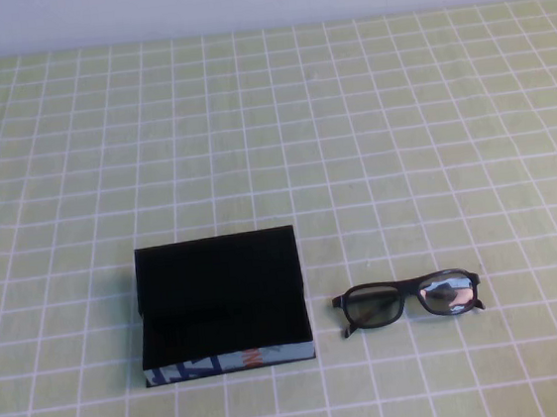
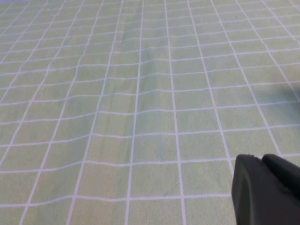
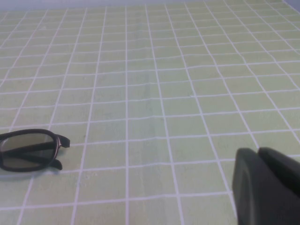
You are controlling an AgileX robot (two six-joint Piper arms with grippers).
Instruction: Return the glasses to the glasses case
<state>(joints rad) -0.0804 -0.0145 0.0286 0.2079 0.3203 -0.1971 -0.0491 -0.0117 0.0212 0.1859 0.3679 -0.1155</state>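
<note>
The glasses case (image 1: 221,304), a flat black box with a blue, white and orange printed front edge, lies on the cloth left of centre. Its lid flap lies towards the far side and dark lining shows behind the printed edge. The black thick-rimmed glasses (image 1: 408,299) lie folded on the cloth just right of the case, apart from it. One end of them also shows in the right wrist view (image 3: 30,150). My left gripper (image 2: 261,158) and my right gripper (image 3: 258,151) are both shut and empty above bare cloth. Neither arm shows in the high view.
A green tablecloth (image 1: 351,141) with a white grid covers the whole table up to a pale wall at the far edge. Only the case and the glasses lie on it.
</note>
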